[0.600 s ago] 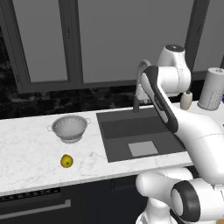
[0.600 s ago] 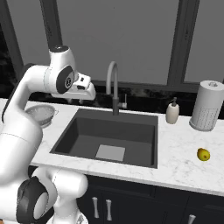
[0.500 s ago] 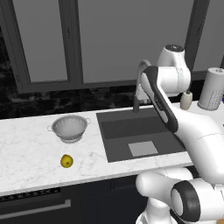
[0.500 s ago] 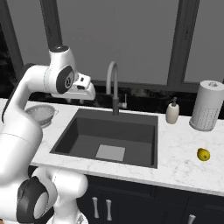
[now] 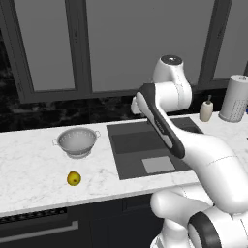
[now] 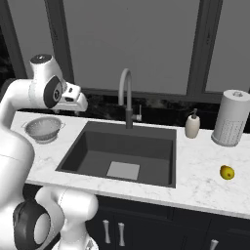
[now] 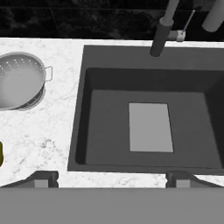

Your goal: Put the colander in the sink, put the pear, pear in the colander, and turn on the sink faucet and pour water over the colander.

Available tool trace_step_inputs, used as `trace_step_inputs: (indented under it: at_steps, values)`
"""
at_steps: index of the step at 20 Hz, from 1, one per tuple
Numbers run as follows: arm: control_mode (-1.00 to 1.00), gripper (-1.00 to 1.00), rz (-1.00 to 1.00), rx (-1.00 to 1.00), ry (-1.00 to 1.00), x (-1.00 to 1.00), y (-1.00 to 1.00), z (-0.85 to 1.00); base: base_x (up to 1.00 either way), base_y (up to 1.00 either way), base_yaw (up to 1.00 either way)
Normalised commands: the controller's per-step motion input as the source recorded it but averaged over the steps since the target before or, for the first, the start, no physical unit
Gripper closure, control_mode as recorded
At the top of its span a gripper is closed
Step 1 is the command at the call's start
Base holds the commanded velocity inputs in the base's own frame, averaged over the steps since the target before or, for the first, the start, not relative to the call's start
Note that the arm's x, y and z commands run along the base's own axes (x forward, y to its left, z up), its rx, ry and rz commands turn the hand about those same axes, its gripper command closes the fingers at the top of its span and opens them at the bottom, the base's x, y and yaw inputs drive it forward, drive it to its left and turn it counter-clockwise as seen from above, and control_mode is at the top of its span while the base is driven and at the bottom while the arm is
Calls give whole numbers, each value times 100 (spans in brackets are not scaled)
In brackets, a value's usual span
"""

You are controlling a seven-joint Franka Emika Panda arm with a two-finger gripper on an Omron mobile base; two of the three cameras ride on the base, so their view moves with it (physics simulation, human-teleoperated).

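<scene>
1. Marble counter point(image 5: 29, 169), white and veined, under dark-framed windows — left base view. Colander point(image 5: 76, 142) upright on the counter left of the sink point(image 5: 127, 160); one pear point(image 5: 73, 178) lies on the counter nearer the front edge, apart from the colander. White arm rises from the lower right, bends at a high elbow and reaches forward over the sink's back edge. Soap bottle point(image 5: 207, 110) and paper towel roll point(image 5: 234, 98) stand at far right.

2. Right base view. Arm climbs from the lower left, its hand held above the counter between colander point(image 6: 44, 129) and sink point(image 6: 88, 151). Sink faucet point(image 6: 127, 97) arches at the basin's back rim; no stream visible. Lighter square patch on the sink floor. Soap bottle point(image 6: 193, 125) and paper towel roll point(image 6: 231, 118) to the right; second pear point(image 6: 226, 172) lies on the counter right of the sink, well apart from the first.

3. Hand view — looking down. Gripper point(image 7: 111, 178) jaws spread wide, holding nothing, tips at the near sink rim. Sink point(image 7: 81, 131) fills the centre; colander point(image 7: 19, 81) at left on the counter; faucet base point(image 7: 159, 39) at top. A sliver of pear point(image 7: 1, 154) at the left edge.
</scene>
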Motion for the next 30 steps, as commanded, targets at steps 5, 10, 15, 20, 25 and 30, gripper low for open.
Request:
trace_step_inputs:
  at_steps: [5, 10, 15, 20, 25, 30]
  values:
    - [-100, -100, 0, 11, -1, 0, 56, -62, 0, 0, 0]
    - [-100, -100, 0, 12, -3, 0, 61, -63, 0, 0, 0]
    - [-100, -100, -2, 7, -9, 6, 59, -48, 0, 0, 0]
    - [-100, -100, -4, 1, -7, 23, 55, -43, 0, 0, 0]
    - [-100, -100, -4, 0, -1, 43, 36, -27, 0, 0, 0]
    - [-100, -100, 0, 0, 4, 50, 11, -2, 0, 0, 0]
